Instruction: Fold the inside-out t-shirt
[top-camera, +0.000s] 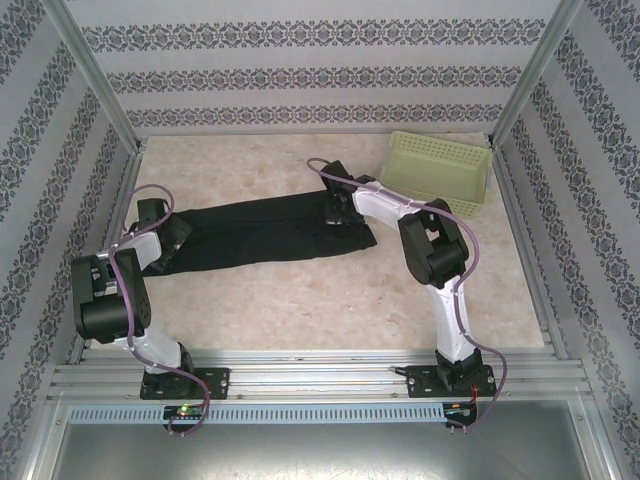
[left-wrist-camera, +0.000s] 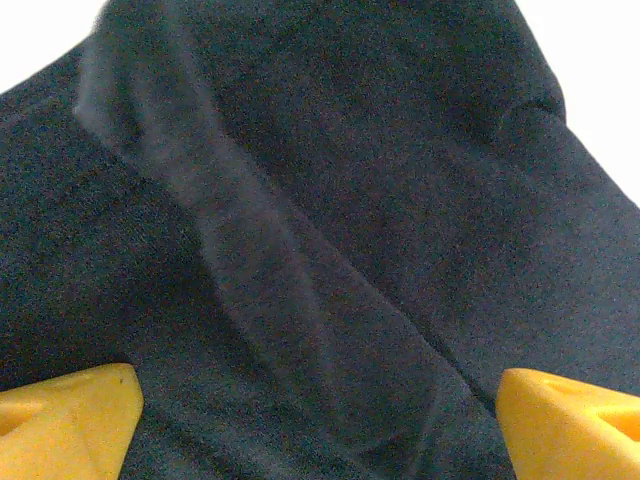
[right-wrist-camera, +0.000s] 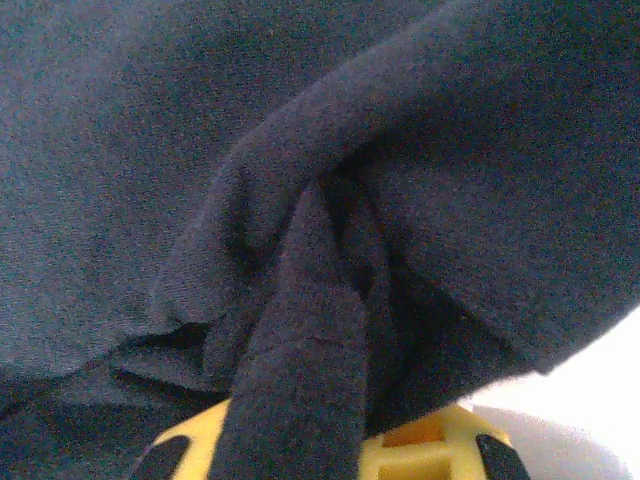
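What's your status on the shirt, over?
Left gripper open, low over shirt, left end. Right gripper shut on a bunched fold. Shirt lies in a long band on the table. Basket far right, apart from shirt.

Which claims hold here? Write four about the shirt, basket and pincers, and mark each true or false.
1. The right pincer is shut on a bunch of the shirt. True.
2. The left pincer is shut. False: it is open, fingers wide apart over the fabric.
3. The basket stands on the shirt. False: it stands apart from it, at the far right of the table.
4. The shirt lies as a long band between the two pincers. True.
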